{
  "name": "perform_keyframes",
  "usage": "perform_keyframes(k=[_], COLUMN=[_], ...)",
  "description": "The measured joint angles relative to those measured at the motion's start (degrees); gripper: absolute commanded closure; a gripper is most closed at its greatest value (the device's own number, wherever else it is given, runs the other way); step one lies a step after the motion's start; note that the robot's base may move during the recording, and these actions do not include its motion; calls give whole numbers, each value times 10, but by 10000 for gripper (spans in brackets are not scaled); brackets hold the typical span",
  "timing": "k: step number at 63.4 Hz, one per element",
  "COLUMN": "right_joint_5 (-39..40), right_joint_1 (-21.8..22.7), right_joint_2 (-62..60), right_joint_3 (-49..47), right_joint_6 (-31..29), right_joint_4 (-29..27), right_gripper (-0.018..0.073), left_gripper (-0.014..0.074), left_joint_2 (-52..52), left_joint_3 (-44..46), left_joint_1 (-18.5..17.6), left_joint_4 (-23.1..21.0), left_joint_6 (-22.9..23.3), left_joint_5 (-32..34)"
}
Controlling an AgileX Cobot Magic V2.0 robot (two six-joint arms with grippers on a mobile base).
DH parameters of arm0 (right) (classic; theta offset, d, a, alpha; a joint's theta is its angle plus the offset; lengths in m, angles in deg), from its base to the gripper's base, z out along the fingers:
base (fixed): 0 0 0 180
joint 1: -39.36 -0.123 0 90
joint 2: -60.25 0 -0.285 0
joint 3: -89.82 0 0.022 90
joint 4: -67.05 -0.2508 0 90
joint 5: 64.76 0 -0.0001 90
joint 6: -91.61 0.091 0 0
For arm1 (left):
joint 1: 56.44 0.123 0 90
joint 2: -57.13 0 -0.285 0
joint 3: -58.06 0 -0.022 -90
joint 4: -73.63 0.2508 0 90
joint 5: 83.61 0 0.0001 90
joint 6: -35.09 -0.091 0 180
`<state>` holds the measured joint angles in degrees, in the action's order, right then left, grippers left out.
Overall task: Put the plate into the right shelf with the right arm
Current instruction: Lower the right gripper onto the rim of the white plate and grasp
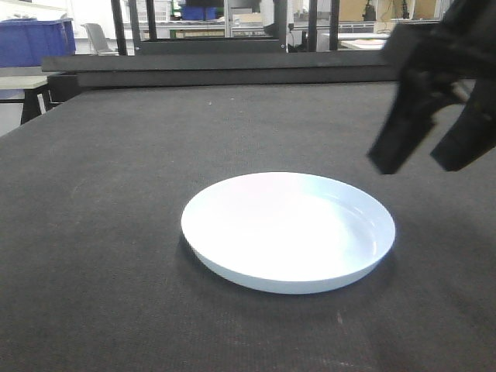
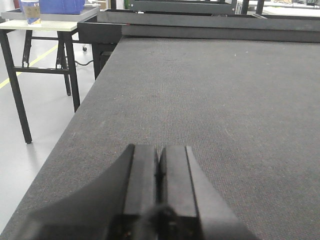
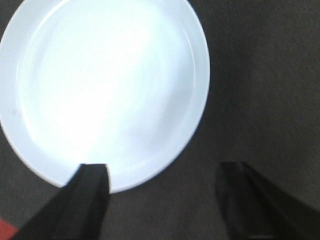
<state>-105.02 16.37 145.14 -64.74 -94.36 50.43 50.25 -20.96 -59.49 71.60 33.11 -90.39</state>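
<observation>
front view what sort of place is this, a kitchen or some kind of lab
Most likely a robotics lab or workshop: a wide dark work table, blue storage bins in the background, and the right pincer open above a lone white plate.

Your matte black left gripper (image 2: 159, 152) has two flat, blocky fingers (image 2: 142, 175) ridged lengthwise. Your right gripper (image 3: 162, 170) shows blurred, black, wedge-shaped fingers (image 3: 90, 200) at 7 and 5 o'clock.

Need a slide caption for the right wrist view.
Open right claw poised over the edge of the plate on a dark mat.
</observation>
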Motion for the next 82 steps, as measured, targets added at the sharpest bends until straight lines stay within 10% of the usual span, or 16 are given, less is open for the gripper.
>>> perform_keyframes(k=[36, 55, 82], right_joint_5=[82, 94, 105], right_joint_1=[0, 0, 0], right_joint_2=[143, 150, 150], right_joint_3=[-3, -4, -5], right_joint_6=[3, 3, 8], right_joint_4=[-21, -21, -34], right_gripper=[-53, 286, 505], left_gripper=[643, 643, 643], left_joint_2=[0, 0, 0], left_joint_3=[0, 0, 0], left_joint_1=[0, 0, 0], left_joint_4=[0, 0, 0], left_joint_6=[0, 0, 0], left_joint_5=[0, 0, 0])
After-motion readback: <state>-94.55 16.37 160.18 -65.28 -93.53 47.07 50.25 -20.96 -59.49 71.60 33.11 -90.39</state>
